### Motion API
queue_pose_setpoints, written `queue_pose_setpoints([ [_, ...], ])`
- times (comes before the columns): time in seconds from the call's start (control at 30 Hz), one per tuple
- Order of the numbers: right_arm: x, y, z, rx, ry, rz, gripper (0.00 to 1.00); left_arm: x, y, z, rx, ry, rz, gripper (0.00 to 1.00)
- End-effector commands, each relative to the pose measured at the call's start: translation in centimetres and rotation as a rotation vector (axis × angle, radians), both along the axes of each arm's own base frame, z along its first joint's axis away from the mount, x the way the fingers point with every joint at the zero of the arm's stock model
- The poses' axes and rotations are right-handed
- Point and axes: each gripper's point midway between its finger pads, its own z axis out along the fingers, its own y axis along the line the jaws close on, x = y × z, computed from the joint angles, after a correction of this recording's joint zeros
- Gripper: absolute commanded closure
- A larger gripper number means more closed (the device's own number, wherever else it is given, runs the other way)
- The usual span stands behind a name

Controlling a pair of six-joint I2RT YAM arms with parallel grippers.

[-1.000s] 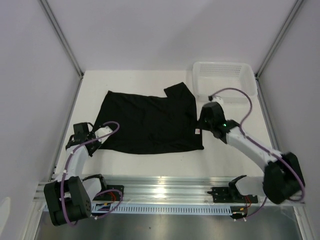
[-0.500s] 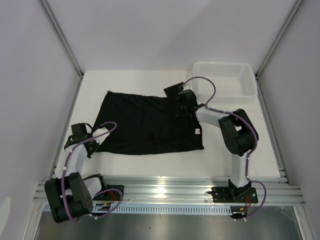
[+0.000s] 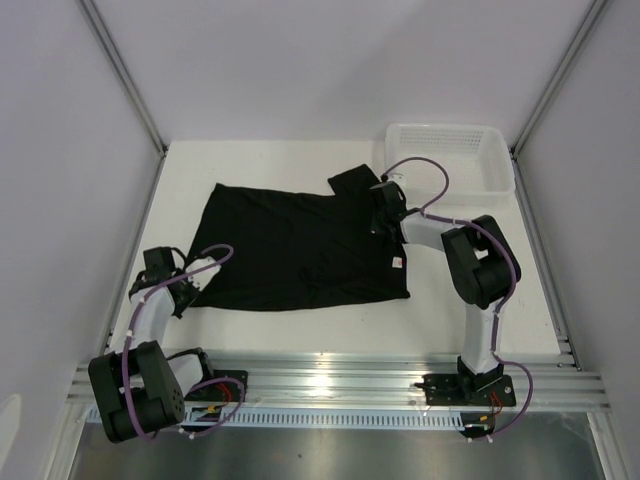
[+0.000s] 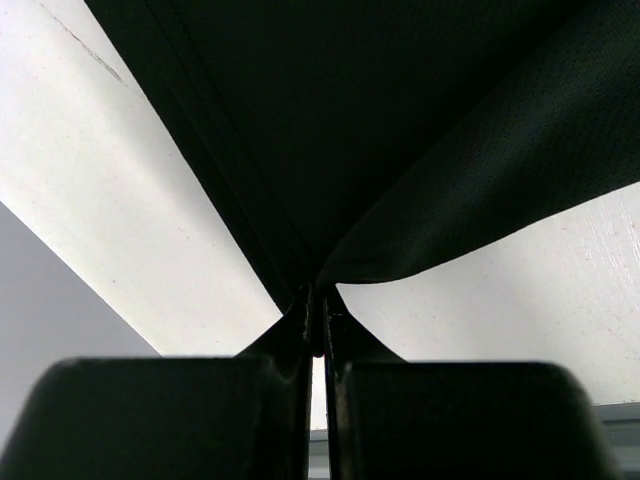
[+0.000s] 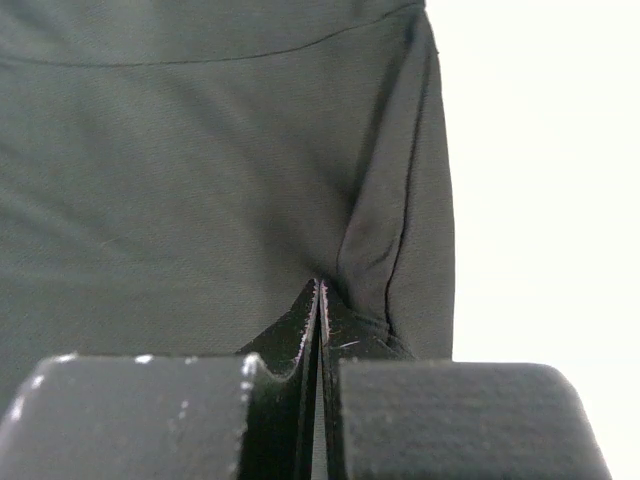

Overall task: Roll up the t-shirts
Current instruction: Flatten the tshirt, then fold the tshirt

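Observation:
The black t-shirt (image 3: pixel 295 250) lies spread on the white table, its pale neck label (image 3: pixel 394 263) near its right edge. My left gripper (image 3: pixel 191 287) is at the shirt's near left corner. In the left wrist view it (image 4: pixel 316 300) is shut on that corner of fabric (image 4: pixel 380 130), which fans out ahead of it. My right gripper (image 3: pixel 378 212) is on the shirt's far right part, by the sleeve. In the right wrist view it (image 5: pixel 320 296) is shut on a pinched fold of the fabric (image 5: pixel 180 170), next to a hemmed edge.
A white mesh basket (image 3: pixel 450 160) stands at the back right, just beyond the right gripper. The enclosure's walls and metal posts (image 3: pixel 125 80) bound the table. An aluminium rail (image 3: pixel 330 385) runs along the near edge by the arm bases.
My right arm swung left from beside the shirt's right edge onto its far right part by the sleeve, then eased slightly right. The left gripper stayed on its corner.

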Motion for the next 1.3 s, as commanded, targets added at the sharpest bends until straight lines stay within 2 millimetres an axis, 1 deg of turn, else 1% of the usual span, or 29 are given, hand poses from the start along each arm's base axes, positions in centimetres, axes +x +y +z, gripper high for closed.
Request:
queue_pose_setpoints([
  [0.0,-0.5,-3.2,-0.4,-0.054,0.023,-0.074,1.0,0.6,0.5,1.1,0.01,-0.022,0.011,0.99],
  [0.13,-0.5,-4.3,-0.2,-0.061,0.028,-0.081,1.0,0.6,0.5,1.1,0.009,-0.02,0.009,0.99],
  [0.17,-0.3,-4.2,0.7,-0.055,0.006,-0.072,1.0,0.6,0.5,1.1,0.012,-0.019,0.005,0.99],
  [0.23,-0.5,-4.0,1.3,-0.054,-0.003,-0.043,1.0,0.6,0.6,1.0,0.013,-0.017,0.004,0.99],
  [0.3,-0.5,-4.2,2.4,-0.054,-0.025,-0.04,1.0,0.7,0.6,1.1,0.013,-0.022,0.003,0.99],
  [0.37,-0.4,-4.9,2.5,-0.054,-0.031,-0.047,1.0,0.7,0.6,1.0,0.013,-0.019,0.004,0.99],
  [0.43,-0.2,-5.6,2.2,-0.057,-0.025,-0.058,1.0,0.7,0.6,1.0,0.013,-0.019,0.004,0.99],
  [0.5,-0.1,-5.9,1.4,-0.063,-0.008,-0.053,0.99,0.7,0.6,1.1,0.013,-0.019,0.005,0.99],
  [0.53,0.1,-6.0,1.4,-0.071,-0.009,-0.048,0.99,0.6,0.6,1.0,0.012,-0.018,0.004,0.99],
  [0.57,0.2,-6.1,1.5,-0.077,-0.011,-0.046,0.99,0.6,0.5,1.0,0.012,-0.016,0.002,0.99],
  [0.67,0.5,-5.9,3.0,-0.08,-0.039,-0.026,0.96,0.7,0.6,1.2,0.013,-0.021,0.004,0.99],
  [0.7,0.4,-5.3,3.7,-0.072,-0.053,-0.005,0.95,0.5,0.6,1.1,0.012,-0.016,0.005,0.99],
  [0.73,0.5,-4.8,5.5,-0.062,-0.092,0.012,0.93,0.6,0.6,1.1,0.011,-0.015,0.005,0.99],
  [0.77,0.2,-4.3,6.2,-0.082,-0.114,0.051,0.91,0.6,0.6,1.2,0.011,-0.016,0.005,0.99],
  [0.8,-0.4,-2.7,7.0,-0.091,-0.137,0.104,0.84,0.7,0.6,1.3,0.011,-0.018,0.007,0.99],
  [0.83,-0.8,-1.7,8.7,-0.094,-0.174,0.143,0.79,0.6,0.6,1.2,0.01,-0.015,0.007,0.99],
  [0.87,-1.3,-0.7,9.3,-0.117,-0.19,0.207,0.75,0.7,0.5,1.3,0.007,-0.019,0.008,0.99],
  [0.9,-2.6,1.6,9.5,-0.111,-0.197,0.279,0.67,0.7,0.5,1.3,0.007,-0.021,0.006,0.99],
  [0.93,-3.5,3.4,9.7,-0.074,-0.199,0.351,0.63,0.7,0.4,1.3,0.002,-0.023,0.007,0.99],
  [0.97,-4.3,4.7,9.8,-0.04,-0.198,0.408,0.6,0.7,0.3,1.2,-0.005,-0.022,0.004,0.99],
  [1.0,-5.0,6.2,9.6,0.001,-0.2,0.465,0.54,0.8,0.3,1.3,-0.006,-0.025,0.005,0.99],
  [1.03,-6.2,8.9,9.8,0.075,-0.204,0.562,0.52,0.7,0.2,1.2,-0.009,-0.023,0.006,0.99],
  [1.07,-6.7,10.0,8.8,0.096,-0.179,0.6,0.51,0.8,0.2,1.3,-0.008,-0.026,0.006,0.99],
  [1.1,-6.7,11.1,9.0,0.118,-0.179,0.625,0.49,0.7,0.2,1.2,-0.007,-0.024,0.004,0.99],
  [1.17,-7.6,13.2,8.1,0.133,-0.149,0.69,0.49,0.8,0.3,1.3,-0.005,-0.027,0.004,0.99],
  [1.2,-7.6,13.7,6.5,0.123,-0.117,0.708,0.48,0.7,0.4,1.3,-0.002,-0.023,0.005,0.99],
  [1.23,-7.4,14.5,6.8,0.132,-0.118,0.722,0.48,0.8,0.4,1.4,-0.001,-0.027,0.004,0.99],
  [1.27,-7.6,15.1,5.6,0.136,-0.09,0.737,0.49,0.8,0.4,1.5,-0.001,-0.027,0.006,0.99],
])
